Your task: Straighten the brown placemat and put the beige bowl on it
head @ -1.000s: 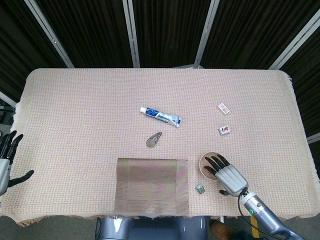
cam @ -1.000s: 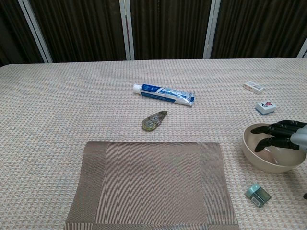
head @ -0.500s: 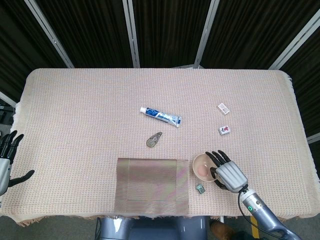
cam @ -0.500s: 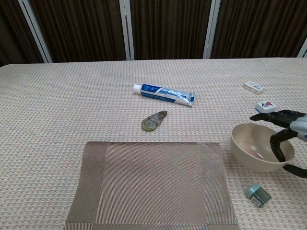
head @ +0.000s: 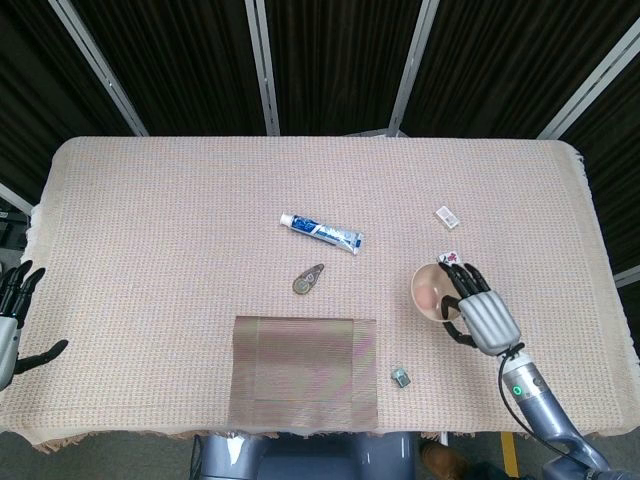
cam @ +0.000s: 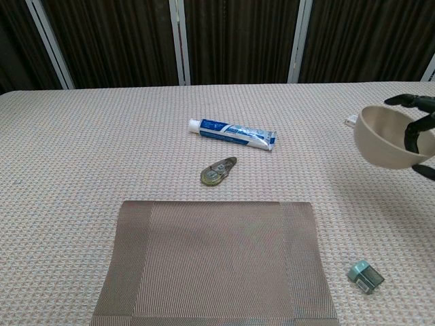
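Beige bowl (cam: 385,140): held aloft in right hand (head: 483,313), right of brown placemat (cam: 216,259). Toothpaste tube (cam: 233,132) beyond placemat, lettering illegible. Left hand (head: 14,320): fingers spread, empty, off bench (head: 180,220) edge.

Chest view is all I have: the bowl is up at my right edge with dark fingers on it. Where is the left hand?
Observer: The left hand is beside the left edge of the table, fingers apart, holding nothing.
Operator: My view cuts off the placemat's near edge. Is it straight?
Observer: The brown placemat shows whole in the head view, and its near edge runs parallel to the table's front edge.
Operator: What is behind the bowl?
Observer: A small tile with red marks lies just beyond the beige bowl, which the right hand holds.
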`<state>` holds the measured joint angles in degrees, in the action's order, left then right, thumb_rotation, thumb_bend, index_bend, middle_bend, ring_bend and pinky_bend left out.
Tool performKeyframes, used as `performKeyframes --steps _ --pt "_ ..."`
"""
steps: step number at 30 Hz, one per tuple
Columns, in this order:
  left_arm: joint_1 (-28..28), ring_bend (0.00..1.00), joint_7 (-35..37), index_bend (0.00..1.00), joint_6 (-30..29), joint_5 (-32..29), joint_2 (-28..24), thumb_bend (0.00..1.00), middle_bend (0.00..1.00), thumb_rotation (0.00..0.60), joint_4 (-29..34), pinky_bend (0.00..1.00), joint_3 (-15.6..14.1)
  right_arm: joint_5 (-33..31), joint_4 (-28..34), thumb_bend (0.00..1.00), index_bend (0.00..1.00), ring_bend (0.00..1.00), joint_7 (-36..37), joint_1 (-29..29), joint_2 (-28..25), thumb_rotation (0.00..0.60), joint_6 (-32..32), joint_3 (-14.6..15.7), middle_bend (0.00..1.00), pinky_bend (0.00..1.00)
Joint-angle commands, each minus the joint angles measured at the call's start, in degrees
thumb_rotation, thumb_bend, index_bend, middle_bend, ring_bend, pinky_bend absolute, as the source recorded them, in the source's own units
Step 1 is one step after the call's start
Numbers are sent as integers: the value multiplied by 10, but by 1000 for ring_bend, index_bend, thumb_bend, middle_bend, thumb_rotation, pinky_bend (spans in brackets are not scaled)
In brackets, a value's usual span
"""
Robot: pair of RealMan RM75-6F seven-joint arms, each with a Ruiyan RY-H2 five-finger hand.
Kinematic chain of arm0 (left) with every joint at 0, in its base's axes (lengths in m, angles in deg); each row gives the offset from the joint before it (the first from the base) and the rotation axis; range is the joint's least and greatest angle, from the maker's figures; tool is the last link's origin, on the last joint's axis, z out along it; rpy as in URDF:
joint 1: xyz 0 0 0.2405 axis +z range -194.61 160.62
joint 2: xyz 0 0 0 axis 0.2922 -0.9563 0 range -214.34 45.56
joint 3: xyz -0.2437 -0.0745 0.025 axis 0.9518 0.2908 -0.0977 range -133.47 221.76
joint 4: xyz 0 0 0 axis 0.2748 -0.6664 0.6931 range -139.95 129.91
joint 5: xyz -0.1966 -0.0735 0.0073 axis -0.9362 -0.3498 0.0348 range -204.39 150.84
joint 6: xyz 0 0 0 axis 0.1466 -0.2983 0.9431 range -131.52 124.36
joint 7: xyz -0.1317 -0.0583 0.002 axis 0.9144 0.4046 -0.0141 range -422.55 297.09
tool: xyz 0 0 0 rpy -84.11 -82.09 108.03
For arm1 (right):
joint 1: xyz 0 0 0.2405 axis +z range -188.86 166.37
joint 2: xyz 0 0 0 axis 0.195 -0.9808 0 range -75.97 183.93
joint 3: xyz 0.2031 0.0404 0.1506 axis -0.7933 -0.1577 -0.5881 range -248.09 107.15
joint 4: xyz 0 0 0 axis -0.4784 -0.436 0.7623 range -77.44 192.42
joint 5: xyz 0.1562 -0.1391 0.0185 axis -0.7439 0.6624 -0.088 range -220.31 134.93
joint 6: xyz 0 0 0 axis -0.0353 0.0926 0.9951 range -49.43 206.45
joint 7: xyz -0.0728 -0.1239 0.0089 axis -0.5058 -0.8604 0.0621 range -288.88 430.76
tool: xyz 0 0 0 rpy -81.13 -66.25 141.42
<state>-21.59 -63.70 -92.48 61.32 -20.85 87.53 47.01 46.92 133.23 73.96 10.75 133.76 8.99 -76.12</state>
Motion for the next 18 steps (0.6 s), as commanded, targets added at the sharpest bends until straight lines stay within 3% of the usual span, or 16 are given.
performKeyframes --steps 1,8,18 --pt "-1 0 0 0 1 0 0 0 0 600 0 0 0 -67 -54 360 739 0 6 21 8 600 41 -43 0 0" --pt "0 0 6 0 0 4 -3 0 0 600 3 0 -1 -147 -173 360 743 0 -8 57 50 600 124 -74 0 0" --pt "-4 0 12 0 10 -3 -2 0 0 600 0 0 0 -186 -224 356 743 0 -27 63 73 600 156 -75 0 0"
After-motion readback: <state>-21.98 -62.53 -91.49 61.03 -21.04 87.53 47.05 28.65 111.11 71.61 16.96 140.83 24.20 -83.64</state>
